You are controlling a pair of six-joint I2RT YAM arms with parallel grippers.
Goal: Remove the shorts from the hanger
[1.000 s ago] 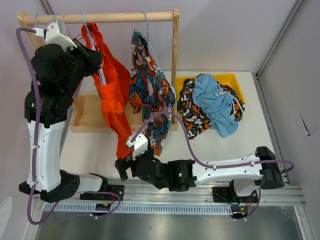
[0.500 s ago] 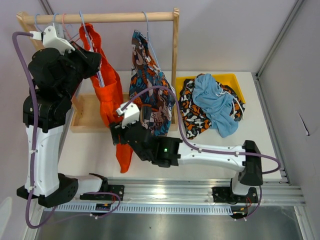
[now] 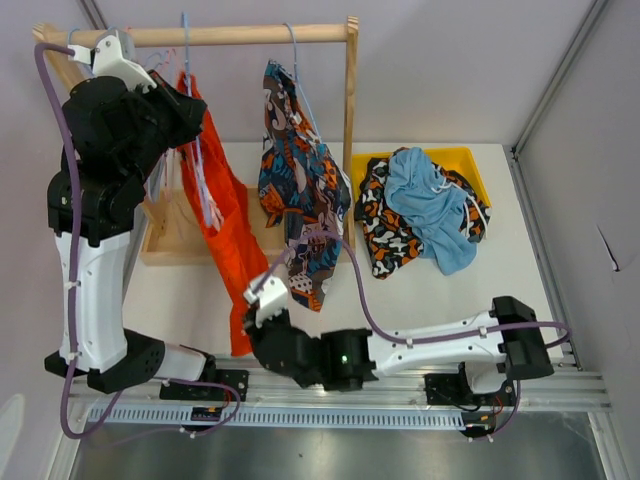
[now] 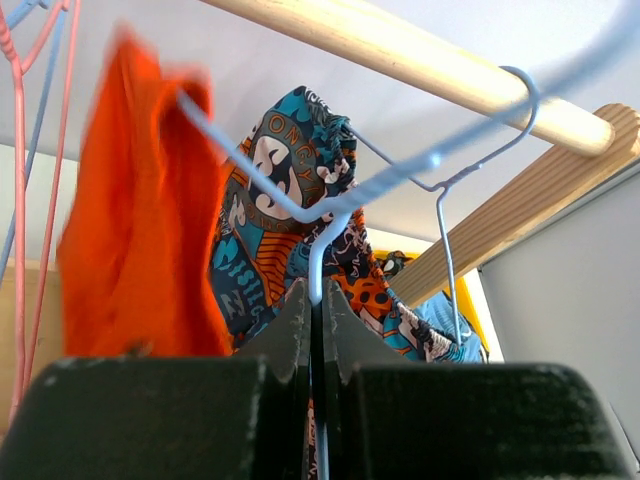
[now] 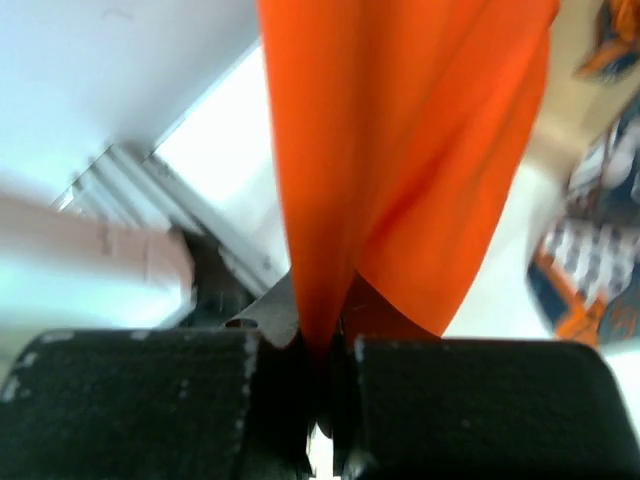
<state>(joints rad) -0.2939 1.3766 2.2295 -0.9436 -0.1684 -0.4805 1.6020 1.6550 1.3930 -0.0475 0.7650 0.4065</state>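
Note:
The red-orange shorts (image 3: pixel 225 230) hang stretched from a light blue wire hanger (image 3: pixel 198 165) at the left of the wooden rail (image 3: pixel 250 35). My left gripper (image 3: pixel 185 108) is up at the rail, shut on that hanger's wire (image 4: pixel 316 290), with the orange cloth (image 4: pixel 140 250) just beside it. Low down near the table's front, my right gripper (image 3: pixel 250 322) is shut on the shorts' bottom hem, and the orange fabric (image 5: pixel 400 150) runs straight into its jaws (image 5: pixel 325 345). The blue-orange-white patterned shorts (image 3: pixel 300 190) hang on a second hanger (image 4: pixel 445 215).
A yellow bin (image 3: pixel 470 160) at the right holds the camouflage shorts (image 3: pixel 385 235) and the light blue shorts (image 3: pixel 430 200). The rack's wooden post (image 3: pixel 350 110) and base tray (image 3: pixel 170 245) stand behind. Bare pink and blue hangers (image 4: pixel 20 150) hang at the rail's left end.
The right gripper rose open to the orange shorts, closed on the hem and pulled it down toward the front edge. The left gripper held the hanger in place, so the shorts hang stretched.

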